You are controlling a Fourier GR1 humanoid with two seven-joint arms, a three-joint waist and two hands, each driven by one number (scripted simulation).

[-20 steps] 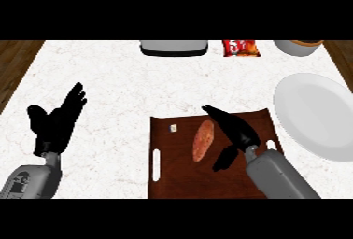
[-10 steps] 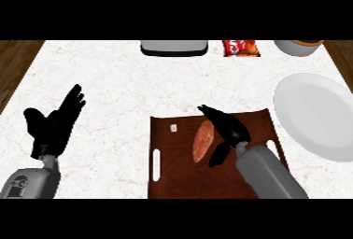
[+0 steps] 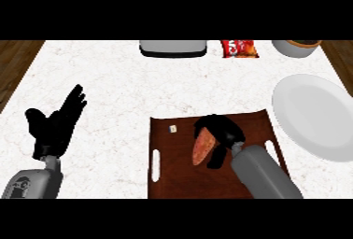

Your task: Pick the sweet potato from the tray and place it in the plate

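The sweet potato (image 3: 202, 149), long and reddish orange, lies on the dark brown tray (image 3: 172, 177) near the counter's front. My right hand (image 3: 222, 132) is on it, fingers curled over its upper end and thumb down along its right side, hiding part of it. The white plate (image 3: 314, 116) sits to the right of the tray, with nothing on it. At the left of the view my left hand (image 3: 56, 126) stays open, fingers up, resting above the counter.
Along the counter's far edge stand a grey container (image 3: 173, 48), a red snack packet (image 3: 238, 48) and a grey bowl (image 3: 296, 47). A small white tag (image 3: 172, 128) lies on the tray's upper left. Wooden floor shows at both far corners.
My right hand has moved left and down onto the sweet potato and its fingers have curled round it. The sweet potato lies in about the same place. The left hand has barely moved.
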